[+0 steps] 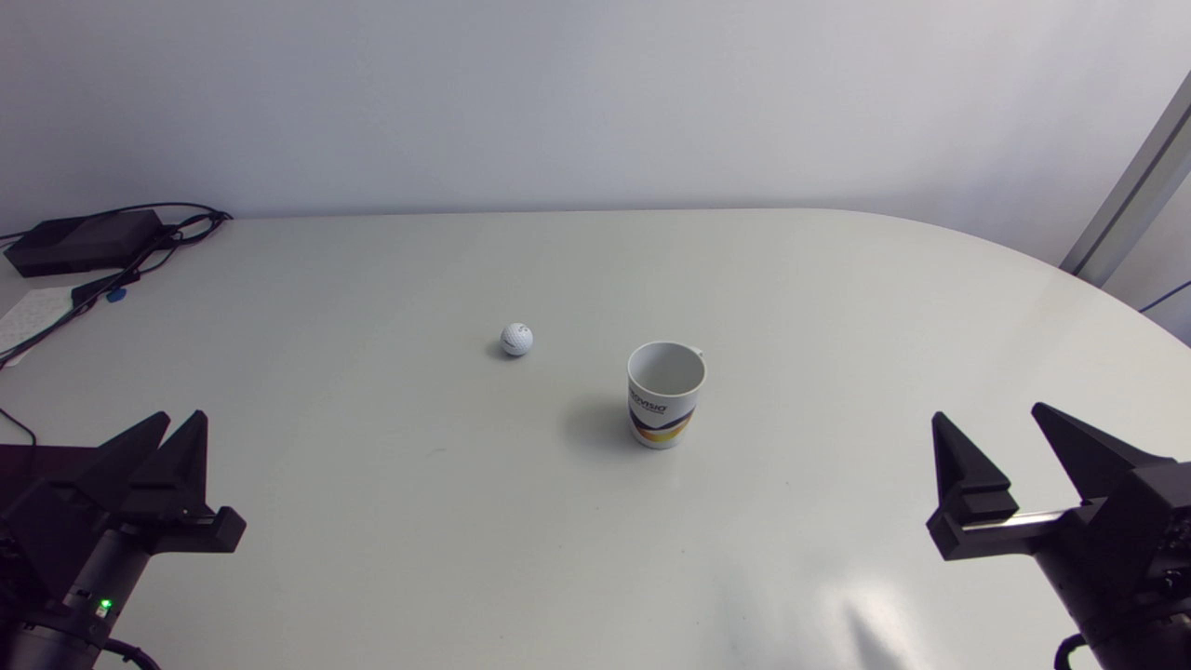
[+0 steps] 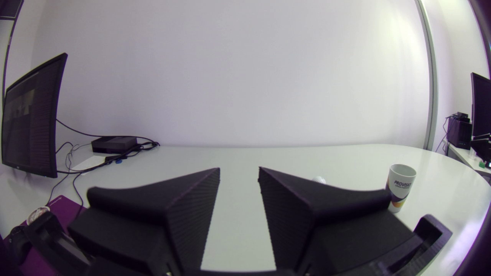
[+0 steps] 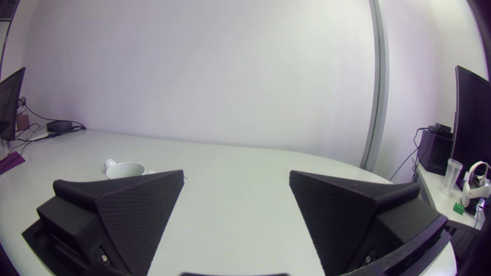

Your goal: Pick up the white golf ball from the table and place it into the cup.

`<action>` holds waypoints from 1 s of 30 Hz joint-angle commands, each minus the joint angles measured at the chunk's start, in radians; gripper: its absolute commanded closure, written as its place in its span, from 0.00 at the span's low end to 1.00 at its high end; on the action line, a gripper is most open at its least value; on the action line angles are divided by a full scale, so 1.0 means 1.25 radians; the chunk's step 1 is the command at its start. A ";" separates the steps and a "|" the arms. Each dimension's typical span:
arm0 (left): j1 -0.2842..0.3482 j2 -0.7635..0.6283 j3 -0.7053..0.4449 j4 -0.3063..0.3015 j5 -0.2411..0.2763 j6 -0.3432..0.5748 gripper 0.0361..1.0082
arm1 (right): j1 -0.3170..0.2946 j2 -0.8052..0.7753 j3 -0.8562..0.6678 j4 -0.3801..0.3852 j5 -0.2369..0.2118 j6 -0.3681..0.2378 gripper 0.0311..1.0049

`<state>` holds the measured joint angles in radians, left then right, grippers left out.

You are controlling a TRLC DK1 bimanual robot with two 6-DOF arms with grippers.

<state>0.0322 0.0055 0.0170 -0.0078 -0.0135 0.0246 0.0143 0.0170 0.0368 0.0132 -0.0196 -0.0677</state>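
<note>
While above the near corners of the table (image 1: 419, 521), held right gripper (image 1: 987, 411) spread wide and left gripper (image 1: 183, 414) parted narrowly, gripping nothing. Noted cup (image 1: 665, 395) upright mid-table, well clear of both, and golf ball (image 1: 516, 339) near it, toward the left edge, unobstructed.

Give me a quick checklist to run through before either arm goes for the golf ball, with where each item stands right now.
1. The golf ball lies free on the table, nothing touching it: ok.
2. The cup stands upright, mouth open, nothing seen inside: ok.
3. Ball and cup are apart, so a grasp need not bump the cup: ok.
4. The left pincer is open and empty: ok.
5. The right pincer is open and empty, with the wider gap: ok.
6. Left gap wide enough for the ball: cannot tell.
</note>
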 commanded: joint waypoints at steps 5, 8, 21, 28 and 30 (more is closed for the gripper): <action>-0.002 -0.002 0.143 -0.069 0.002 0.002 0.02 | 0.007 0.016 -0.028 -0.024 -0.004 0.003 0.04; -0.004 0.046 0.213 -0.103 0.002 0.015 0.02 | 0.008 0.016 -0.028 -0.024 -0.004 0.003 0.04; -0.080 0.401 0.455 -0.173 0.019 0.070 0.02 | 0.008 0.021 -0.028 -0.024 -0.003 0.008 0.04; 0.036 0.601 0.525 -0.164 0.277 0.006 0.02 | 0.007 0.023 -0.028 -0.024 -0.003 0.008 0.04; 0.050 0.680 0.556 -0.173 0.321 0.006 0.02 | 0.007 0.023 -0.028 -0.024 -0.003 0.008 0.04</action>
<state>0.0708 0.7700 0.6575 -0.2146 0.3454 0.0582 0.0162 0.0368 0.0368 0.0135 -0.0196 -0.0673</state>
